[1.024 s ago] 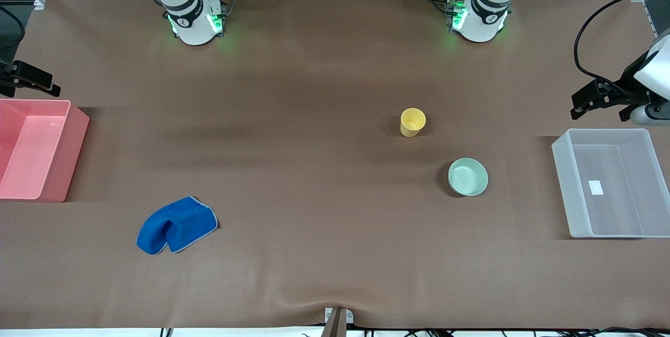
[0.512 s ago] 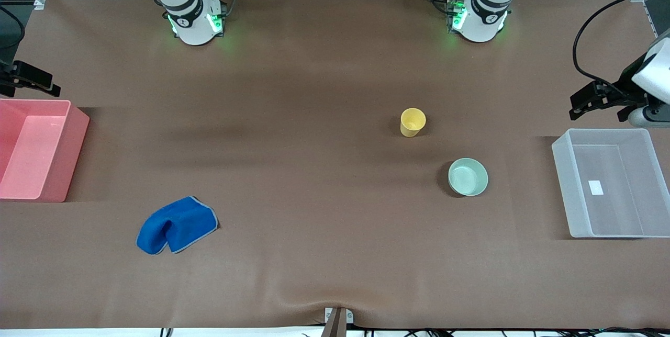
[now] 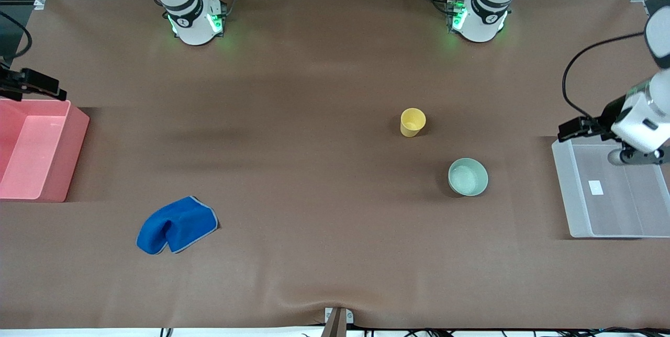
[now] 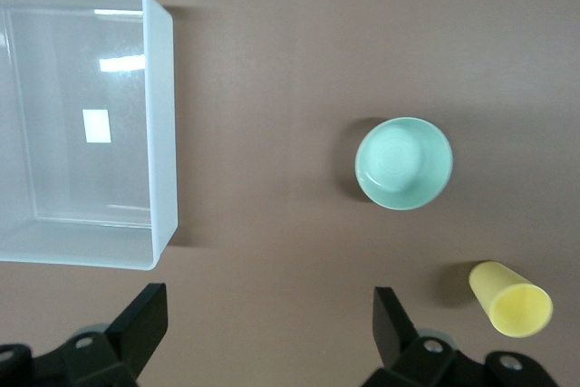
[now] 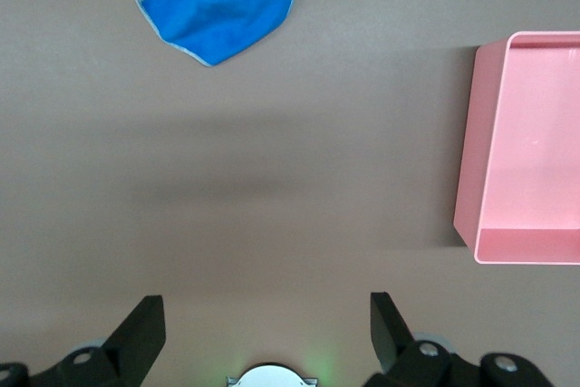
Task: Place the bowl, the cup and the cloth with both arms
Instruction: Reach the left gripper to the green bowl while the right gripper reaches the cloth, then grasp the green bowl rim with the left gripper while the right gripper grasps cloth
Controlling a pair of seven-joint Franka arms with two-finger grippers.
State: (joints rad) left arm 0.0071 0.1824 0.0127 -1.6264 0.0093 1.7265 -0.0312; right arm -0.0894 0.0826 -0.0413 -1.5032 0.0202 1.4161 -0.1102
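Note:
The pale mint green bowl (image 3: 467, 176) stands toward the left arm's end of the table, and shows in the left wrist view (image 4: 403, 163). The yellow cup (image 3: 413, 121) stands upright, farther from the front camera than the bowl, and also shows there (image 4: 512, 299). The blue cloth (image 3: 177, 224) lies crumpled toward the right arm's end, and shows in the right wrist view (image 5: 222, 2). My left gripper (image 3: 591, 126) (image 4: 267, 337) hangs high by the clear bin's edge, open and empty. My right gripper (image 3: 31, 83) (image 5: 267, 333) hangs high by the pink bin, open and empty.
A clear plastic bin (image 3: 562, 180) (image 4: 163, 133) stands at the left arm's end of the table. A pink bin (image 3: 68, 154) (image 5: 467, 151) stands at the right arm's end. Brown matting covers the table. Both arm bases (image 3: 196, 23) glow green at the table's back edge.
My left gripper has come down toward the clear bin's edge. My right gripper has shifted slightly toward the pink bin. Bowl, cup and cloth have not moved.

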